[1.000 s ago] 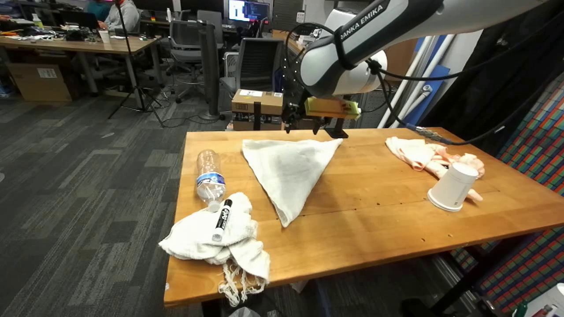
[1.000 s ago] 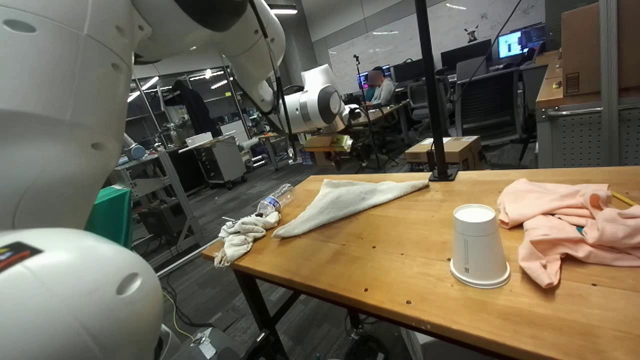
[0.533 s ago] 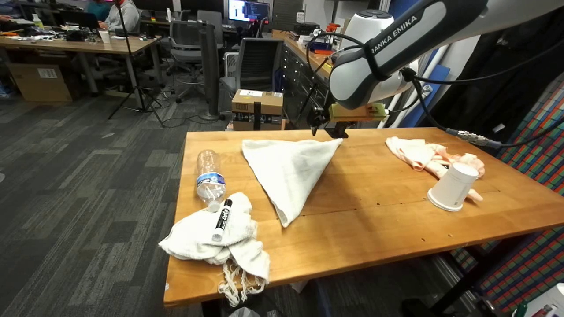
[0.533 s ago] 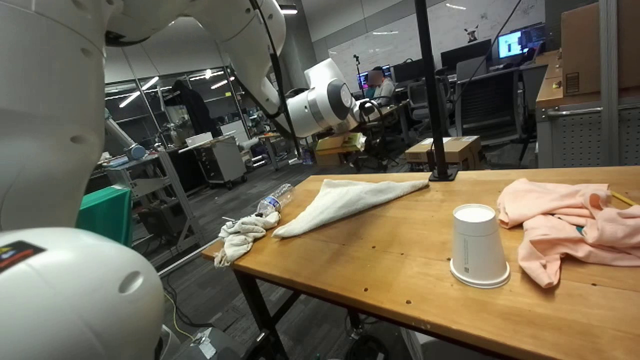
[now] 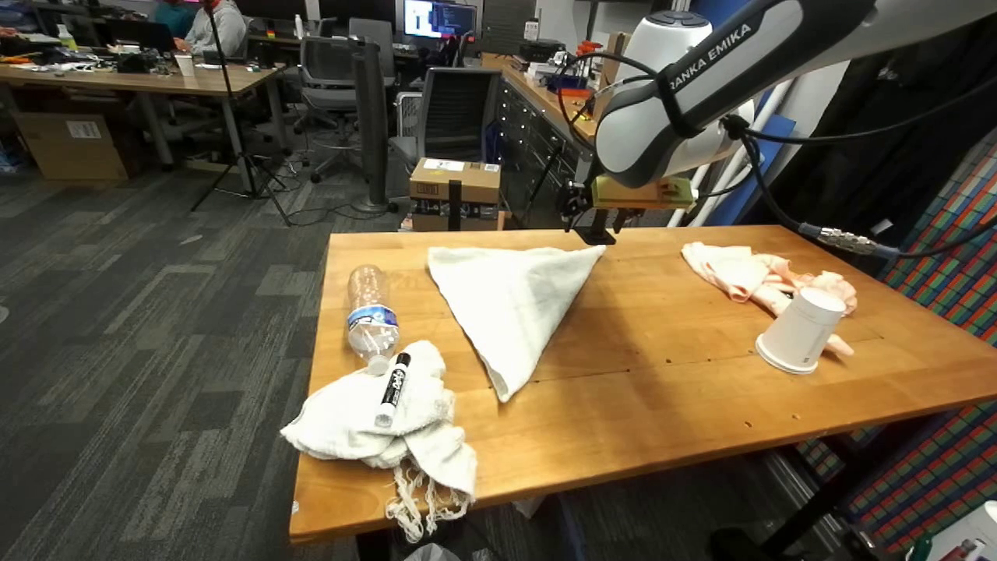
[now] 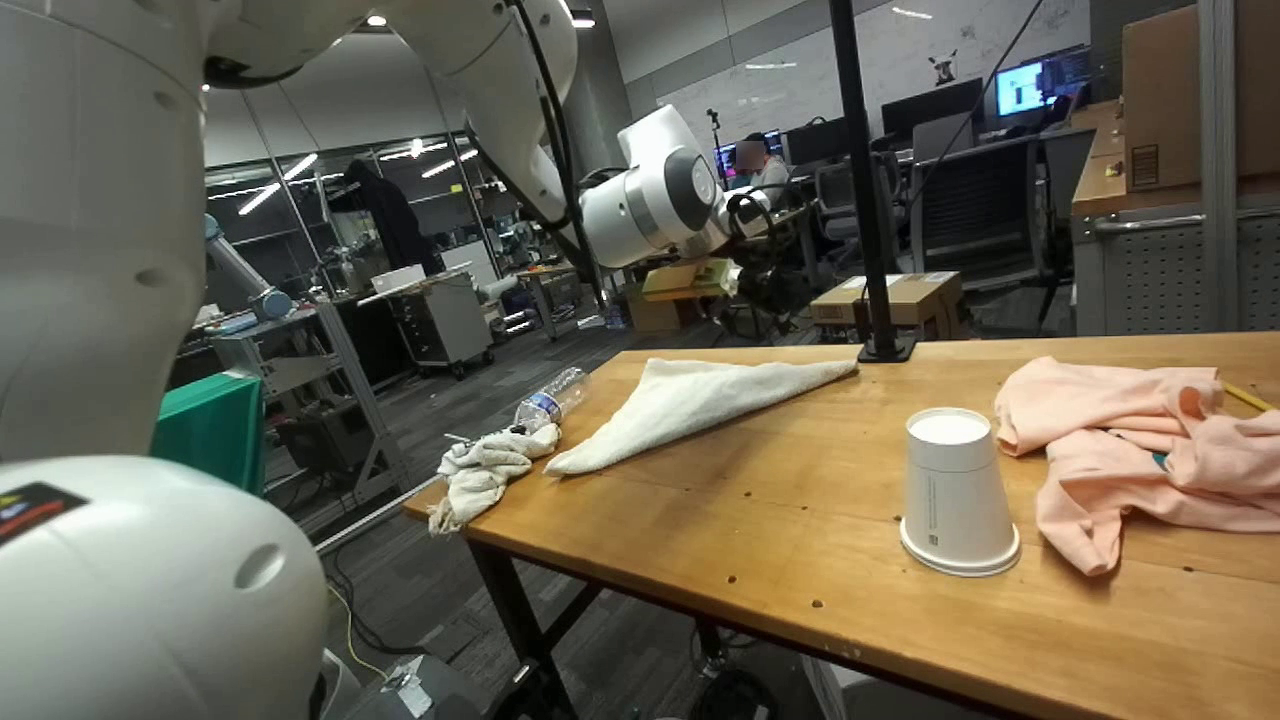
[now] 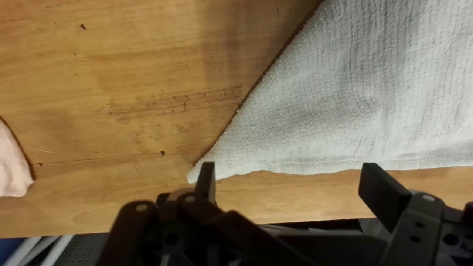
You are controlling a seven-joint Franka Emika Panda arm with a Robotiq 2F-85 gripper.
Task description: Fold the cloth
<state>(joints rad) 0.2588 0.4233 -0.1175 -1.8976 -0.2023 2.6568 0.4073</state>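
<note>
In both exterior views we are seeing the white cloth (image 5: 510, 304) lying spread in a triangle on the wooden table (image 5: 623, 421). At the end of the robot arm (image 5: 724, 70), the gripper (image 7: 288, 171) is hovering above the table edge, near 1 pointed corner of the cloth. Its jaws are standing wide apart and are holding nothing. In the wrist view that corner is showing right behind the tip of 1 jaw, while an edge of the cloth is running across the gap between the 2.

In both exterior views we are also noting a clear bottle (image 5: 372, 319) lying on its side near the cloth. In an exterior view a marker (image 5: 393, 389) is resting on a fringed towel (image 5: 350, 421), which is lying crumpled and partly hanging over the table edge. Toward the opposite end, a white cup (image 6: 960, 500) is standing wide rim down, just beside some pink fabric (image 6: 1190, 490).
</note>
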